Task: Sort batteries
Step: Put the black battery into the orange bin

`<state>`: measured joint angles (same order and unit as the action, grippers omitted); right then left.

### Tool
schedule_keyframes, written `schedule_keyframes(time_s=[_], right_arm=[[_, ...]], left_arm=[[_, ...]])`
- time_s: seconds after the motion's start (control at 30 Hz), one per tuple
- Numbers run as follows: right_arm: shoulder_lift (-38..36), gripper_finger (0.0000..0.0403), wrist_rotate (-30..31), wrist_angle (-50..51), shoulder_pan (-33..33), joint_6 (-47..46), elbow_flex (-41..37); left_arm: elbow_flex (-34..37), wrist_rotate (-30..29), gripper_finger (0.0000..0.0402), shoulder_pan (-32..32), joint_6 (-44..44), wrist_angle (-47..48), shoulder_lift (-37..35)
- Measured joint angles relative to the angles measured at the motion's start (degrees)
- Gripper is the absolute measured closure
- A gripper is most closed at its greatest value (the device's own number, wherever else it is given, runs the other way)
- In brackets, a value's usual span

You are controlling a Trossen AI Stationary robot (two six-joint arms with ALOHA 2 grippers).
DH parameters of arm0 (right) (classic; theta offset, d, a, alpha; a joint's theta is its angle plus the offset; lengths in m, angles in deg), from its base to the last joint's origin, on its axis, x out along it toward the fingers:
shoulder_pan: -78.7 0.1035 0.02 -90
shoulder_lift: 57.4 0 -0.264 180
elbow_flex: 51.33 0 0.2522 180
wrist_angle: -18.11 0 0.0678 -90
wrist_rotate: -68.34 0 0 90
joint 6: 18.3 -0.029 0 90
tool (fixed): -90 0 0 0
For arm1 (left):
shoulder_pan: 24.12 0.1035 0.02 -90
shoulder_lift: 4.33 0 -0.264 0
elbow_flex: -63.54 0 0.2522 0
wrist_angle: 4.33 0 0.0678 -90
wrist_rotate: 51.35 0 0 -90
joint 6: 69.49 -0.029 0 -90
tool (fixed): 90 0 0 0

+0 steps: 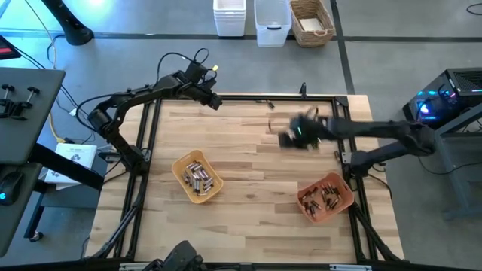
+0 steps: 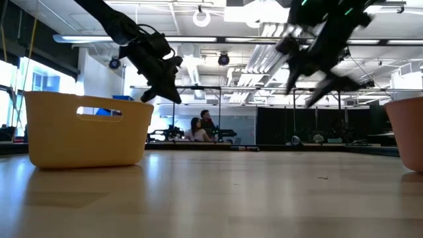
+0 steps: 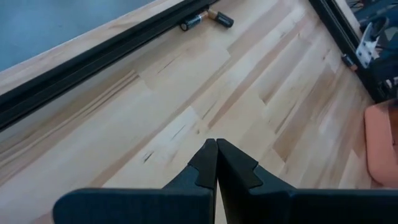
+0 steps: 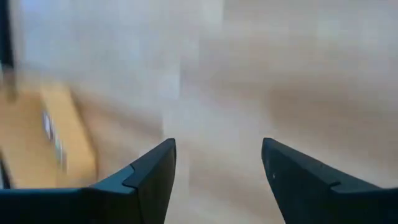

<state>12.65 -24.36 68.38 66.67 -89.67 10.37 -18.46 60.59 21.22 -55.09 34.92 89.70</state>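
Wooden table (image 1: 248, 203), yellow tray (image 1: 197, 178) of silvery batteries (image 1: 197, 178), orange tray (image 1: 325, 198) of dark batteries (image 1: 322, 197)

A wooden table (image 1: 248, 218) with a black frame (image 1: 143, 143) bears a yellow tray (image 1: 183, 167) at about 8 o'clock from its middle and an orange tray (image 1: 343, 205) at about 4 o'clock. Beyond its 12 o'clock edge stand two white bins (image 1: 229, 18) and a wicker basket (image 1: 312, 21) in a row on the floor. In the low view, two people (image 2: 201, 125) sit far back in the room.
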Motion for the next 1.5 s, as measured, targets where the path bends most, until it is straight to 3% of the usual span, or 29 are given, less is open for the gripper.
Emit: schedule_keyframes(time_s=[0.13, 0.27, 0.4, 0.67, 0.87, 1.07, 1.23, 1.37, 1.5], right_arm=[[10.71, 0.0178, 0.04, -12.06, -15.46, 13.94, 1.37], [25.1, 0.0179, -0.31, -9.32, -25.08, 28.89, 12.95], [38.47, 0.0179, 0.03, -4.08, -29.57, 41.42, 28.51], [55.34, 0.0179, 2.7, 8.79, -32.43, 52.11, 51.27], [61.57, 0.0179, 2.75, 18.29, -32.22, 58.48, 59.56], [63.04, 0.0179, 1.66, 20.43, -30.54, 59.46, 59.08], [62.92, 0.0182, 4.31, 20.67, -28.72, 60.42, 58.9], [63.11, 0.0234, 5.12, 20.78, -29.11, 58.24, 58.9], [63.54, 0.0338, 5.29, 20.81, -30.24, 55.79, 58.97]], left_arm=[[0.0, 0.01, 0.0401, 0.0, 0.12, 0.03, -0.67], [0.0, 0.04, 0.0401, 0.02, 0.06, 0.31, -1.69], [0.0, 0.09, 0.0401, 0.02, 0.04, 0.4, -2.66], [-0.02, 0.04, 0.0401, 0.0, 0.39, 1.96, -3.58], [-0.02, 0.04, 0.0402, 0.0, 0.45, 2.15, -3.6], [-0.02, 0.01, 0.0401, 0.0, 0.43, 2.17, -3.6], [-0.02, -0.2, 0.0402, 0.0, -0.35, 1.68, -3.6], [-0.02, -0.22, 0.0401, 0.0, -0.6, 1.59, -3.6], [-0.02, -0.2, 0.0401, 0.0, -1.06, 1.58, -3.58]])
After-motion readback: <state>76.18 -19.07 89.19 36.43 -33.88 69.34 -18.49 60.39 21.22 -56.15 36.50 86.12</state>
